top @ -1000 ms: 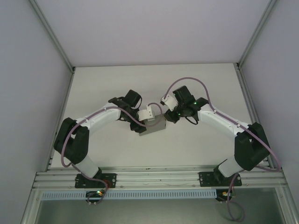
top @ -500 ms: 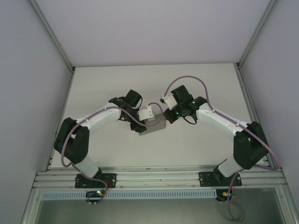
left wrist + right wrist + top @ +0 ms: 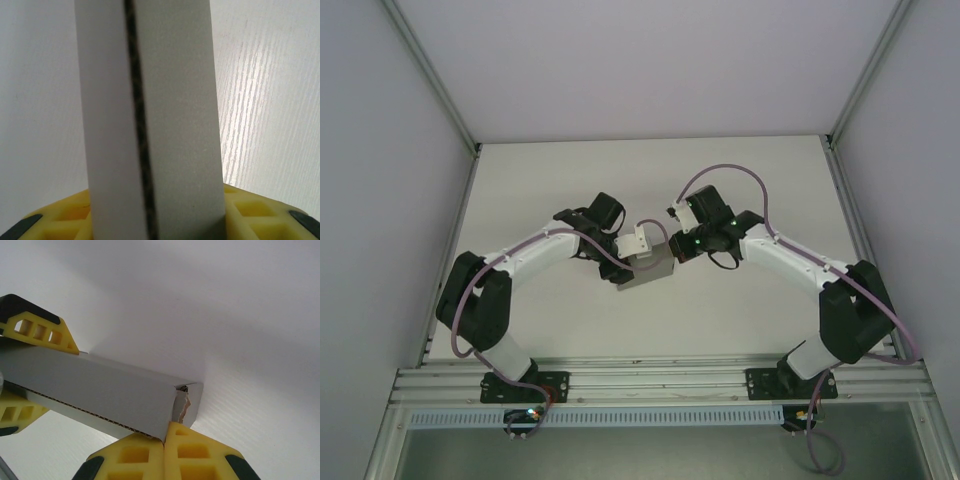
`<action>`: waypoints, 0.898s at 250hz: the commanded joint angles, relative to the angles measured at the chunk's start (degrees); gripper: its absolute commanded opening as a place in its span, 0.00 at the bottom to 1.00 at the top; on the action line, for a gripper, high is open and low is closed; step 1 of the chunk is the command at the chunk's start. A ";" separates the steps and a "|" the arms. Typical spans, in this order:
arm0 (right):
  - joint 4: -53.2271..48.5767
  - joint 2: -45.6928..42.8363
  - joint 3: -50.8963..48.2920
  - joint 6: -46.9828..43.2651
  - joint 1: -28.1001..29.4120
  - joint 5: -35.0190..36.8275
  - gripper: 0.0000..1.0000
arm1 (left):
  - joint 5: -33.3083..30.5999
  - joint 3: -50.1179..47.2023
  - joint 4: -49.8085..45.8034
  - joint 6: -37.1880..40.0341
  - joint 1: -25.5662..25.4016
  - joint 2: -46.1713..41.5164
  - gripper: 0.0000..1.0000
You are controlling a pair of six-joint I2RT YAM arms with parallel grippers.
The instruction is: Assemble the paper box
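Observation:
The paper box [image 3: 648, 270], a small low grey cardboard box, sits mid-table between both arms. My left gripper [image 3: 626, 262] is shut on its left end; in the left wrist view the box [image 3: 175, 125] stands between the yellow pads of the gripper [image 3: 155, 217], a dark seam running down it. My right gripper [image 3: 677, 250] is at the box's right end. In the right wrist view its jaws [image 3: 164, 442] are shut, pad against pad, tips touching the lower corner of the box [image 3: 100, 390] beside a torn flap edge [image 3: 183, 407]. The left gripper's fingers [image 3: 42, 330] show at the far end.
The white table [image 3: 750, 180] lies open behind and to both sides of the arms. Grey enclosure walls [image 3: 380, 200] stand left, right and behind. An aluminium rail [image 3: 660, 380] carrying the arm bases runs along the near edge.
My right gripper has closed and shifted slightly left against the box's right end. The left gripper and the box have stayed put.

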 commanded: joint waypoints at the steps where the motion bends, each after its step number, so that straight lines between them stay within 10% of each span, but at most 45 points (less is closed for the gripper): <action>1: 1.49 0.17 -5.21 -1.57 1.70 0.16 0.00 | 1.18 0.75 2.56 0.28 -0.45 0.87 0.44; 225: -2.59 -1.57 -4.21 -15.07 7.10 25.65 0.00 | 0.71 0.61 2.01 -0.04 -0.45 -0.11 0.47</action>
